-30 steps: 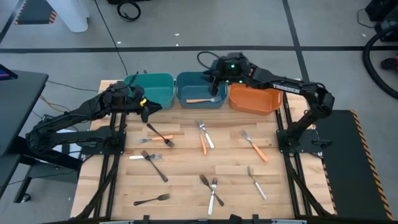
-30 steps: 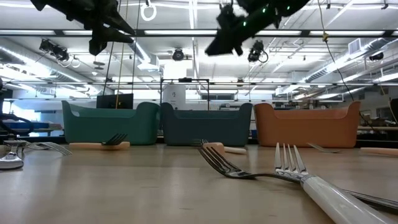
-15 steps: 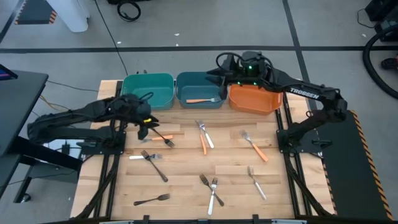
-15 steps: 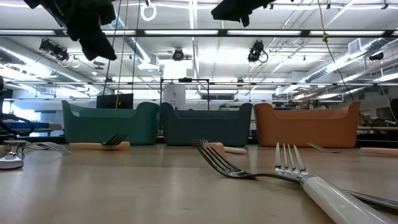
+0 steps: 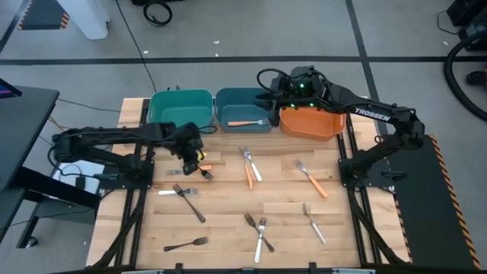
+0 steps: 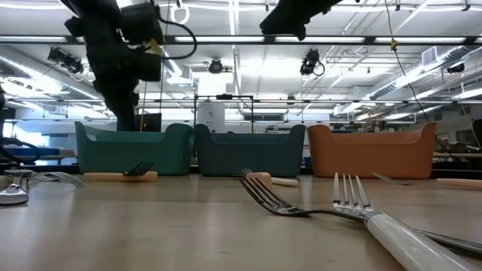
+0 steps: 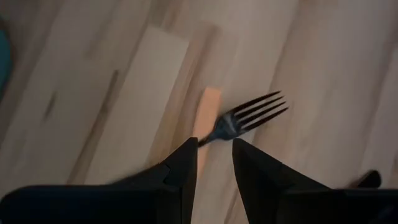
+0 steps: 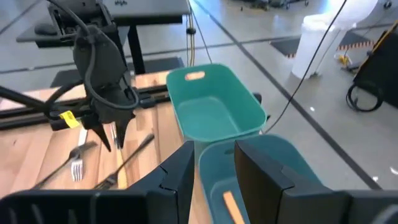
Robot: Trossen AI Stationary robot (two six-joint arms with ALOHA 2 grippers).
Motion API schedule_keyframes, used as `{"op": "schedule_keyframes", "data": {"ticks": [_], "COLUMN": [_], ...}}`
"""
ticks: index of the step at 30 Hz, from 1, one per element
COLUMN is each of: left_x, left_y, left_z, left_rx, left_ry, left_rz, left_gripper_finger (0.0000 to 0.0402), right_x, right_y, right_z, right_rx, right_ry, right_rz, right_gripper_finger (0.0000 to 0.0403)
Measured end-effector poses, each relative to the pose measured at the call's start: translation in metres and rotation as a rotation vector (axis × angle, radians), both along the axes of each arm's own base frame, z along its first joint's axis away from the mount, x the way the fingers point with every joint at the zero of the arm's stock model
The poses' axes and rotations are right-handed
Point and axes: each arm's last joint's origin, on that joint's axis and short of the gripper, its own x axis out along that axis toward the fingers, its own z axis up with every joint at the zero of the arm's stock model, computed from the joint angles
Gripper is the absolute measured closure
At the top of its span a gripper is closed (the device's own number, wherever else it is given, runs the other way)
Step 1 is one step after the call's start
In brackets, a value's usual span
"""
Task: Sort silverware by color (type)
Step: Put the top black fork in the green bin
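L gripper [image 5: 199, 159] low over table [image 5: 228, 221], just in front of teal bin [image 5: 181, 109]; jaws parted slightly, holding nothing, above neck of black fork [image 7: 239, 120], which lies flat across an orange handle [image 7: 205, 112]. In high view, same black fork [image 5: 195, 164] sits directly under L jaws, beside a pale strip in the wood. R gripper [image 5: 275, 97] raised above boundary of dark-blue bin [image 5: 245, 108] and orange bin [image 5: 312, 122]; jaws part-open, empty. Dark-blue bin contains one orange-handled fork [image 5: 245, 122]. Remaining silverware loose on table: silver fork crossed w/ orange utensil [image 5: 249, 165] at centre; orange-handled fork [image 5: 310, 178] to its right; silver fork [image 5: 313, 222] near R front; black fork + white-handled fork pair [image 5: 259, 230] at front centre; black fork [image 5: 186, 243] front L; black fork crossed w/ white-handled piece [image 5: 183, 194] L of centre. Low view: white-handled fork [image 6: 376, 218] in foreground, tines up, three bins in row behind.
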Motion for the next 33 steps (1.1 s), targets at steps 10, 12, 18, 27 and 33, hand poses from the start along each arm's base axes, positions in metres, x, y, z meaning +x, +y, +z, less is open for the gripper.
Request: {"op": "schedule_keyframes", "data": {"ticks": [10, 12, 18, 27, 33], "left_x": [0.012, 0.015, 0.019, 0.020, 0.020], "left_y": [-0.001, 0.001, 0.002, 0.002, 0.003], "left_z": [-0.027, -0.032, -0.047, -0.052, -0.052], "left_rx": [-0.019, 0.006, -0.009, -0.014, 0.015], "left_ry": [0.139, 0.160, 0.239, 0.261, 0.268], "left_rz": [-0.013, -0.004, -0.005, -0.006, -0.006], "left_gripper_finger": [0.0291, 0.0291, 0.0291, 0.0291, 0.0291], "right_x": [-0.002, -0.002, -0.002, -0.002, -0.004], "right_y": [0.001, 0.001, 0.001, 0.001, 0.002], "right_z": [-0.006, -0.006, -0.006, -0.007, -0.011], "right_rx": [0.025, 0.025, 0.024, 0.034, 0.052], "right_ry": [0.063, 0.063, 0.064, 0.071, 0.114], "right_rz": [0.001, 0.000, 0.001, 0.017, 0.018], "right_gripper_finger": [0.0281, 0.0281, 0.0281, 0.0281, 0.0282]}}
